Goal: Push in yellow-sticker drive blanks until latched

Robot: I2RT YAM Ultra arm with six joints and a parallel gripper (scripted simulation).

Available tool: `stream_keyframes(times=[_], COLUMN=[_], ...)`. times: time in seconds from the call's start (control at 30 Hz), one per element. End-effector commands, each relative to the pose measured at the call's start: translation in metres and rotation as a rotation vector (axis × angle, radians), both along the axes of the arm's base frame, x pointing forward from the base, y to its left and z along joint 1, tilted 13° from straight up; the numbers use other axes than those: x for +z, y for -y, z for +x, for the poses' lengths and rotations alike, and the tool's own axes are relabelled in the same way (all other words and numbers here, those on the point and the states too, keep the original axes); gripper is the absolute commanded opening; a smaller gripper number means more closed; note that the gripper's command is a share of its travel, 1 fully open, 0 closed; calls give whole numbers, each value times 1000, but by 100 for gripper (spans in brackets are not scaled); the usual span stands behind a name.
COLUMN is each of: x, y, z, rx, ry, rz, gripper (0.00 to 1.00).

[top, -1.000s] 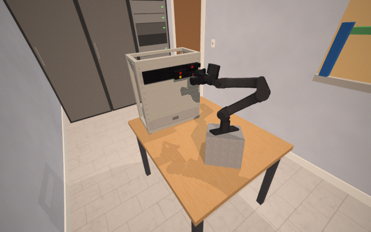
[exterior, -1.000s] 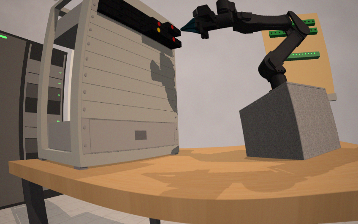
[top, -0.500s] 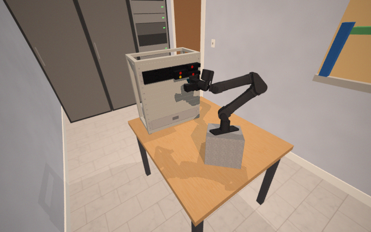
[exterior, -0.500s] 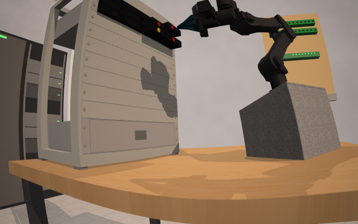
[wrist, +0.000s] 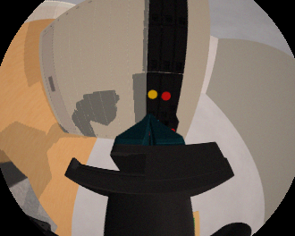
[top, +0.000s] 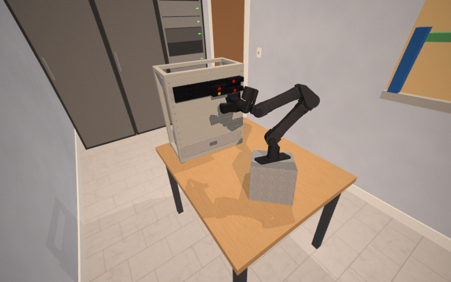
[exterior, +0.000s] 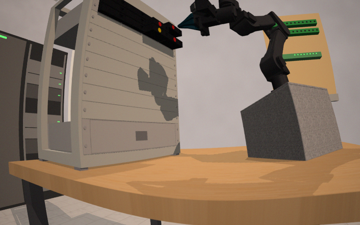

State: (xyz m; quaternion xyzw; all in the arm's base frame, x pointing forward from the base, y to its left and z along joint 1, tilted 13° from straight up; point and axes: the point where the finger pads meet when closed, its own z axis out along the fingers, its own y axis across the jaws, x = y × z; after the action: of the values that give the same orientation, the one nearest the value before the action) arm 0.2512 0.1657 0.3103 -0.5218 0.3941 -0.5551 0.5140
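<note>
Wooden table (top: 227, 210), yellow-sticker drive blank (exterior: 158, 30) just beyond closed, empty gripper (exterior: 183, 24)

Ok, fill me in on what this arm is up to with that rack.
A single black arm on a stone block is reaching toward the top of a beige rack on the table. Its hand is shut and empty, tips just short of the protruding black drive blanks. One blank carries a yellow sticker; the rest show red. The yellow one has not been pushed in yet.
</note>
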Motion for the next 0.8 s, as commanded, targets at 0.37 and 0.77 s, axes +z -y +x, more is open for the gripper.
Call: stream_keyframes(times=[0.37, 0.77], x=[19, 32], y=[-2, -1], z=[54, 59], rx=[-15, -5], ry=[15, 38], rz=[32, 59], gripper=[0, 0])
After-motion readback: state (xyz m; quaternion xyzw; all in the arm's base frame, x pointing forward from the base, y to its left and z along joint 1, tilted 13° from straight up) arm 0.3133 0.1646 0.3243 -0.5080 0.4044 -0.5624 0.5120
